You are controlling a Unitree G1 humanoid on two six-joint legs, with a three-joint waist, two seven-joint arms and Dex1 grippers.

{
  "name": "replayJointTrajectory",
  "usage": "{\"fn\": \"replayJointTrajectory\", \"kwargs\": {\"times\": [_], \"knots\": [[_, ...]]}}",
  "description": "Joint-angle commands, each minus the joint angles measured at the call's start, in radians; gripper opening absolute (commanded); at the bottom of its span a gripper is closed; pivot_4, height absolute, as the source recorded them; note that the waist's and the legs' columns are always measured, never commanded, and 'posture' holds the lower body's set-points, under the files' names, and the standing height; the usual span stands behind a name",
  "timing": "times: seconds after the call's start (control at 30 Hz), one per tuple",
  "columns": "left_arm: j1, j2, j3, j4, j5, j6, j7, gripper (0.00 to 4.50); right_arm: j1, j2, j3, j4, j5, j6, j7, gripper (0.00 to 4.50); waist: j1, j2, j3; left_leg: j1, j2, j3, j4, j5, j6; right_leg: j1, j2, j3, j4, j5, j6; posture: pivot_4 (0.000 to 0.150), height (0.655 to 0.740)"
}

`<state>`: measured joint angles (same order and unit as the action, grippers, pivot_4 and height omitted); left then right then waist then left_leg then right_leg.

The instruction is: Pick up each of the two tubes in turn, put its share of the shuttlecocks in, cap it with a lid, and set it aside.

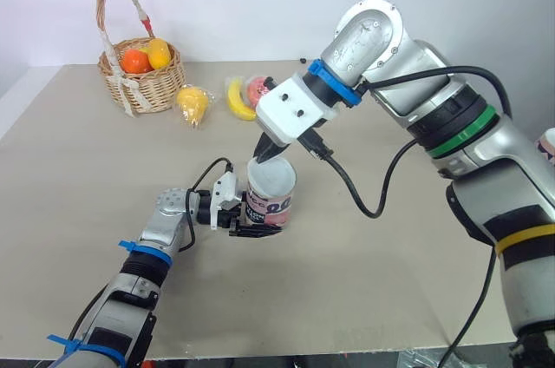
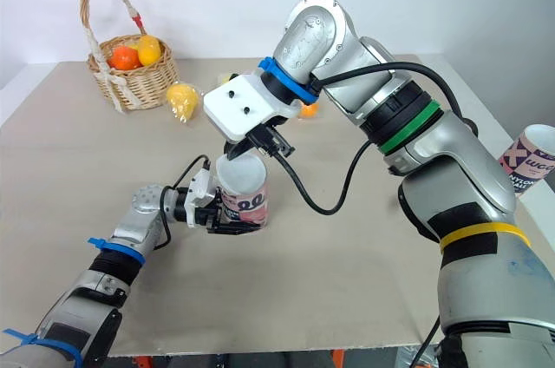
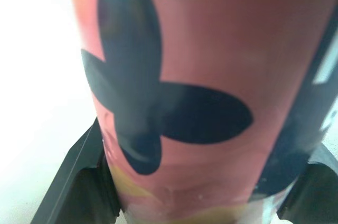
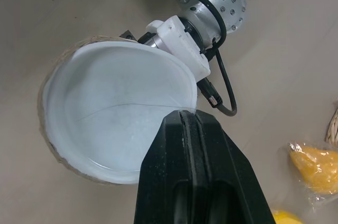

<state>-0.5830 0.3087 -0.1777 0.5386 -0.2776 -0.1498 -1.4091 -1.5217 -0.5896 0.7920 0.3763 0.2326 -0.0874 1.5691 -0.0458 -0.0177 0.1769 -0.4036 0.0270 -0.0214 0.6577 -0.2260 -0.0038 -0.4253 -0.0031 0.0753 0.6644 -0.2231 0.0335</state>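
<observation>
A pink tube [image 1: 267, 203] with black print stands upright on the beige table [image 1: 390, 281], left of centre. My left gripper [image 1: 256, 225] is shut on its lower part; one black finger [image 3: 79, 182] shows on each side of the tube [image 3: 200, 76] in the left wrist view. A translucent white lid [image 4: 116, 118] lies on the tube's mouth, slightly tilted. My right gripper [image 1: 264, 153] reaches down from above and is shut on the lid's rim, its fingers [image 4: 195, 171] pressed together. A second pink tube [image 2: 531, 155] stands at the far right edge.
A wicker basket [image 1: 143, 86] with oranges stands at the back left. A bagged yellow fruit [image 1: 192, 103], a banana [image 1: 238, 99] and a pink fruit [image 1: 258, 88] lie behind the tube. My right arm's black cable [image 1: 364, 194] hangs just right of the tube.
</observation>
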Motion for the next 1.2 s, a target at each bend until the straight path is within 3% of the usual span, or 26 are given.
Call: {"fn": "replayJointTrajectory", "kwargs": {"times": [0.03,0.33,0.6,0.93,1.2], "knots": [[0.015,0.026,0.003,0.053,0.029,0.016,0.012,2.99,0.002,0.005,0.061,-0.006,-0.012,-0.024,0.045,0.05,0.000,0.000,0.000,0.000,0.000,0.000,0.000,0.000,0.000,0.000,0.000,0.000,0.000,0.000,0.000,0.150,0.7298],[0.019,0.019,0.000,0.058,0.031,0.008,0.024,2.99,-0.103,0.026,0.026,0.125,0.068,-0.023,0.045,0.05,-0.001,0.000,0.000,0.002,0.000,0.000,-0.001,0.000,0.000,0.001,0.000,0.000,0.000,-0.002,-0.004,0.150,0.7298],[0.020,0.016,0.001,0.056,0.032,0.007,0.029,2.99,-0.186,-0.026,0.030,0.118,0.171,-0.018,0.045,0.05,-0.001,0.000,0.000,0.002,0.001,0.000,-0.001,0.000,0.000,0.000,0.000,-0.001,0.000,-0.002,-0.005,0.150,0.7298],[0.016,0.017,0.001,0.062,0.030,0.008,0.024,2.99,-0.104,-0.084,0.103,-0.016,0.178,-0.006,0.045,0.05,-0.001,0.000,0.000,0.002,0.001,0.000,-0.001,0.000,0.000,0.000,0.000,-0.001,0.000,-0.002,-0.005,0.150,0.7298],[0.019,0.021,0.003,0.061,0.031,0.009,0.023,2.99,-0.094,-0.035,0.087,0.034,0.125,-0.023,0.045,0.05,-0.001,0.000,0.000,0.002,0.001,0.000,-0.001,0.000,0.000,0.000,0.000,-0.001,0.000,-0.001,-0.005,0.150,0.7298]]}}
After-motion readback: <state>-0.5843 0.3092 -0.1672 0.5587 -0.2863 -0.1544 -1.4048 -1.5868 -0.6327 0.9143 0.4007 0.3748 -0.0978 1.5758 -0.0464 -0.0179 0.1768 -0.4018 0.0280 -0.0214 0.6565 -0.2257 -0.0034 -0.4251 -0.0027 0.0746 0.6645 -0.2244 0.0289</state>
